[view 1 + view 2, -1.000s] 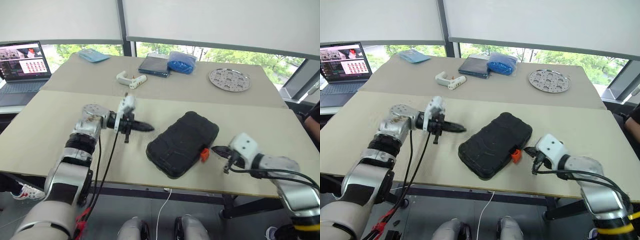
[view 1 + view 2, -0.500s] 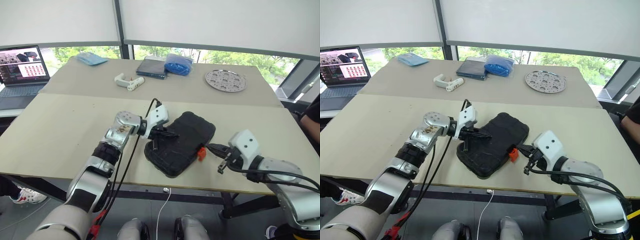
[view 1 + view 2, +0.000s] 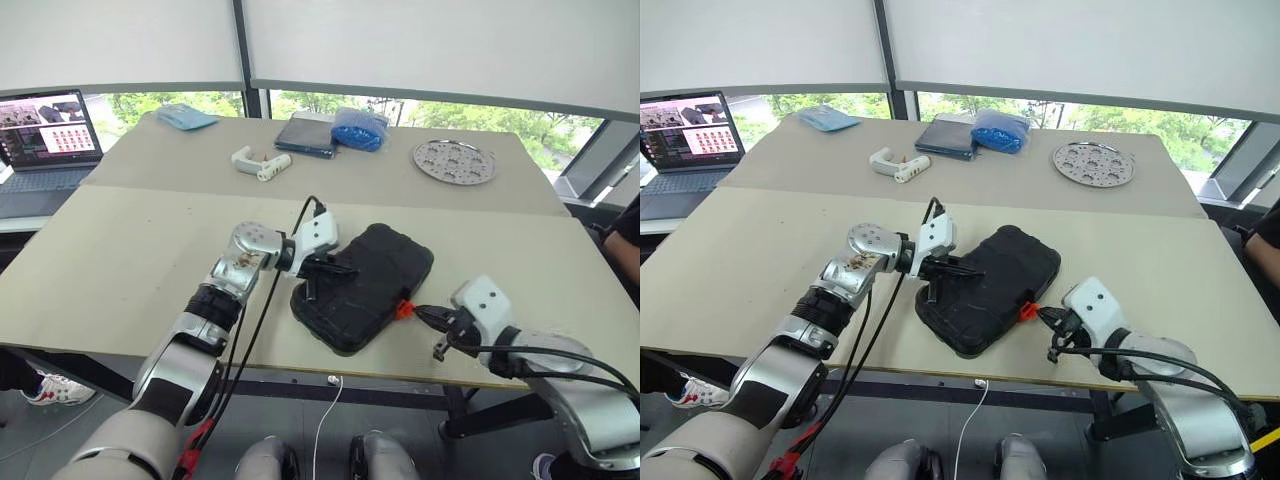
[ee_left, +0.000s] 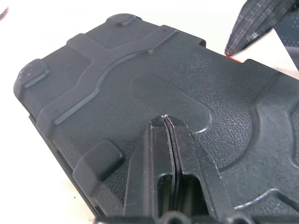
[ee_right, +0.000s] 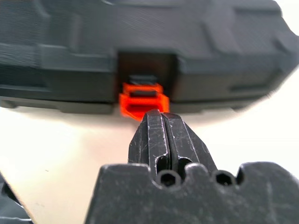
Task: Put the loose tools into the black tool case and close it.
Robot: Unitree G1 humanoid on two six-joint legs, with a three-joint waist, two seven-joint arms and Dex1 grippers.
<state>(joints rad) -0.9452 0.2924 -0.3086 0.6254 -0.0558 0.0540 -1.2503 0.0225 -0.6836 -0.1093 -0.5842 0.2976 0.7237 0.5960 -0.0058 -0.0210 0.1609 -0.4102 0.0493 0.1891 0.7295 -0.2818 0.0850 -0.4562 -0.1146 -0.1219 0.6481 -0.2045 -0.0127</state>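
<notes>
With the flat black plastic tool case (image 3: pixel 364 286) lying shut mid-frame, left gripper (image 3: pixel 343 270) closed on its lid and right gripper (image 3: pixel 422 313) closed at the small orange latch (image 3: pixel 404 308), a skewed poke could slip off the latch or shove the case.

The black tool case (image 3: pixel 365 285) looks like matt plastic with a fine grainy texture on the lid and smooth raised ribs. Its small orange latch (image 5: pixel 142 100) is smooth plastic with a light shine. The left gripper (image 4: pixel 167 122) has black plastic fingers with a dull sheen; the right gripper (image 5: pixel 161 122) shows fine scratches. The surface (image 3: pixel 120 250) is pale, matt and smooth, like laminate. The round perforated plate (image 3: pixel 455 160) looks metallic.
</notes>
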